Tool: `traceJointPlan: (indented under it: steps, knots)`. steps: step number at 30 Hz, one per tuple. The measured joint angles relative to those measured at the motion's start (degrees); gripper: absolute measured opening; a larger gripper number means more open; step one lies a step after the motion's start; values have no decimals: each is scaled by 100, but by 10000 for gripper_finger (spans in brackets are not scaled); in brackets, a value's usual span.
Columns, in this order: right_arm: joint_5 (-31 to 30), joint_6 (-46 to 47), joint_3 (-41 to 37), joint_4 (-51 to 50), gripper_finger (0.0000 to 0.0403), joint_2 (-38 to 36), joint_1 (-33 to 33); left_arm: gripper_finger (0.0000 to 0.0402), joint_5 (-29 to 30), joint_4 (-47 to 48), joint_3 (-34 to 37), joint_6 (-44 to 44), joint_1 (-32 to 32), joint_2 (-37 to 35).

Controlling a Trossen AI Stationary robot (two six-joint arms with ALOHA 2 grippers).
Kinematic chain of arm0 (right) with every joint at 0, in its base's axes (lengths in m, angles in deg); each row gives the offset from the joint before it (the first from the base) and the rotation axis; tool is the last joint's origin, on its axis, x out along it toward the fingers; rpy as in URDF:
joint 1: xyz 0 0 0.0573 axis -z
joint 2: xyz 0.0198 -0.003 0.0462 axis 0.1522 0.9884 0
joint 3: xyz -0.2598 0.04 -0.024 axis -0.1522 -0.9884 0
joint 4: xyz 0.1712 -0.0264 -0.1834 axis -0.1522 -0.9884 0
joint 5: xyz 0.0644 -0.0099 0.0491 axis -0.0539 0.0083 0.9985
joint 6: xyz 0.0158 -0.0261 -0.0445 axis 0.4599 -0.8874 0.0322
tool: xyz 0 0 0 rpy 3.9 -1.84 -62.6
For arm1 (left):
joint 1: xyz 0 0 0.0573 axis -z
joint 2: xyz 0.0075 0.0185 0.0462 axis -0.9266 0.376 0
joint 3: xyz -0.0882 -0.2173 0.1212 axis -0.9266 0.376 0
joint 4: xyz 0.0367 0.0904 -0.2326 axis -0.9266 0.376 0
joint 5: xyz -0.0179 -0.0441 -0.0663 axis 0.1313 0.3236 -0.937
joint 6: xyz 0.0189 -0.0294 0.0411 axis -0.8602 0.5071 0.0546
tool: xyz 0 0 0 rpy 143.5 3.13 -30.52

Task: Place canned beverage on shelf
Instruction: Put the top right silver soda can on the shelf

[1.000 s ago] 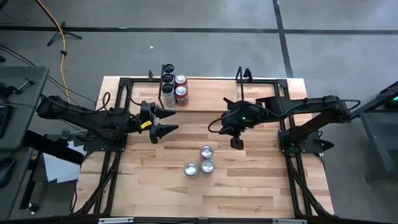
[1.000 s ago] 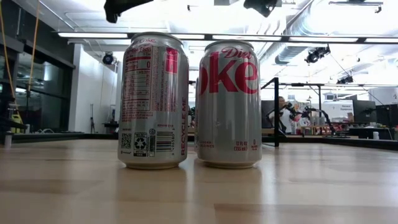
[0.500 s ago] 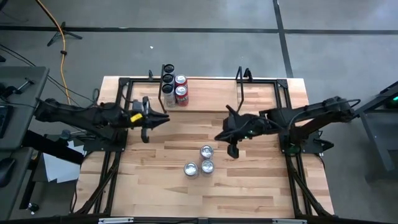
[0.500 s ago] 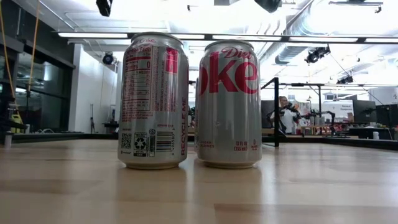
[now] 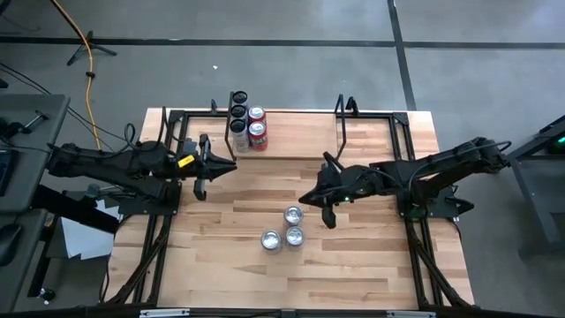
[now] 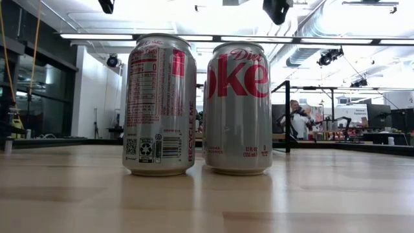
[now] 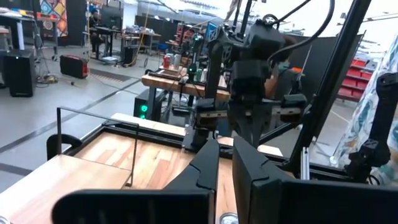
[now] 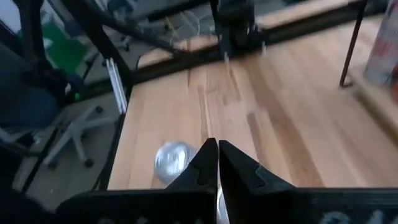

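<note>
From above, three loose cans stand mid-table, the shelf behind; my right gripper hovers beside them, fingers pressed together, empty, like my left gripper. Level view: Diet Coke can looks light, slick, dentable, so I'd grip mid-wall

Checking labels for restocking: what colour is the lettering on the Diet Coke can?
Red lettering on a silver Diet Coke can, clearest in the low view.
</note>
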Motion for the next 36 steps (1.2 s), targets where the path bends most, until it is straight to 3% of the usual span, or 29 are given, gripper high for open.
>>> traceJointPlan:
  steps: [4, 7, 11, 17, 21, 25, 28, 31, 36]
  knots:
    - [-176, -54, 13, 527, 5, 0, 43, 3, 8, 0, 0, 0, 2, 0]
    - [-180, 123, 345, 498, 35, 59, 104, 3, 10, 3, 0, -2, 2, 0]
    - [-196, -107, 1202, -270, 121, 412, 118, 3, 14, 15, 0, -4, 2, 0]
    - [-136, -278, 2850, -2242, 271, 1374, 96, 3, 14, 107, 0, -4, 2, 0]
    - [-133, -282, 3820, -3637, 335, 2004, 117, 3, 12, 221, 0, 0, 4, 0]
    - [-134, 132, 4561, -4697, 361, 2595, 198, 3, 10, 330, 0, 2, 2, 0]
    - [-113, 1380, 4871, -5124, 364, 3007, 276, 3, 10, 350, 0, 2, 2, 0]
    - [152, 2579, 4979, -5352, 364, 3367, 328, 3, 10, 348, 0, 0, 2, 0]
    - [599, 3347, 4981, -5617, 364, 3929, 319, 3, 8, 346, 0, 0, 2, 0]
